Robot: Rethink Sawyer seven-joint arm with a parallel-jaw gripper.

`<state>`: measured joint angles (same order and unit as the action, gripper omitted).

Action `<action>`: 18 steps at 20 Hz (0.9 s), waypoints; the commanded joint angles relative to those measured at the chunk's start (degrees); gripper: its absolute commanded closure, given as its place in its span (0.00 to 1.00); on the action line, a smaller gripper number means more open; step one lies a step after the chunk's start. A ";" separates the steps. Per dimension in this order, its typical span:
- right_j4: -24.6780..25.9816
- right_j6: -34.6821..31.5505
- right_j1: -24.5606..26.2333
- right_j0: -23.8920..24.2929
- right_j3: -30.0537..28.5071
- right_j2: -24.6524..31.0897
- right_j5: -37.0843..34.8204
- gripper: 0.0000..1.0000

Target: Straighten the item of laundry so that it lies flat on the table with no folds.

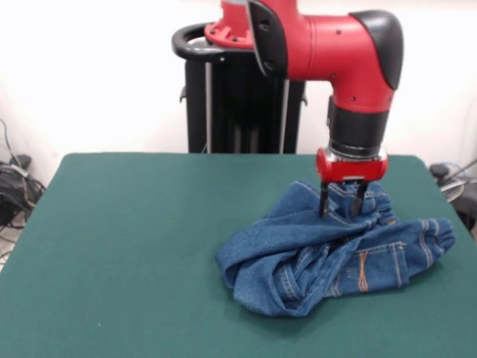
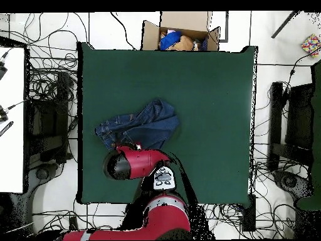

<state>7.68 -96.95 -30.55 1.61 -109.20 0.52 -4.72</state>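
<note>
Front view, left to right: green desk (image 1: 127,239) bare on the left half. Jeans (image 1: 328,253) crumpled in a heap on the right half, legs folded over, orange stitching showing, one end reaching toward the desk's right edge. Gripper (image 1: 342,203) above the heap's far right part, pointing straight down, fingers wide apart with tips pressed into the denim near the gathered waistband.

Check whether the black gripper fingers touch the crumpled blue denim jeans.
Touching. In the front view the gripper has its fingertips sunk into the jeans near the gathered waistband.
</note>
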 commanded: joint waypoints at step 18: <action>-4.74 -10.54 8.44 -3.35 7.30 0.12 6.21 0.00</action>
<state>6.43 -96.95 -25.79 -2.69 -107.49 0.25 0.62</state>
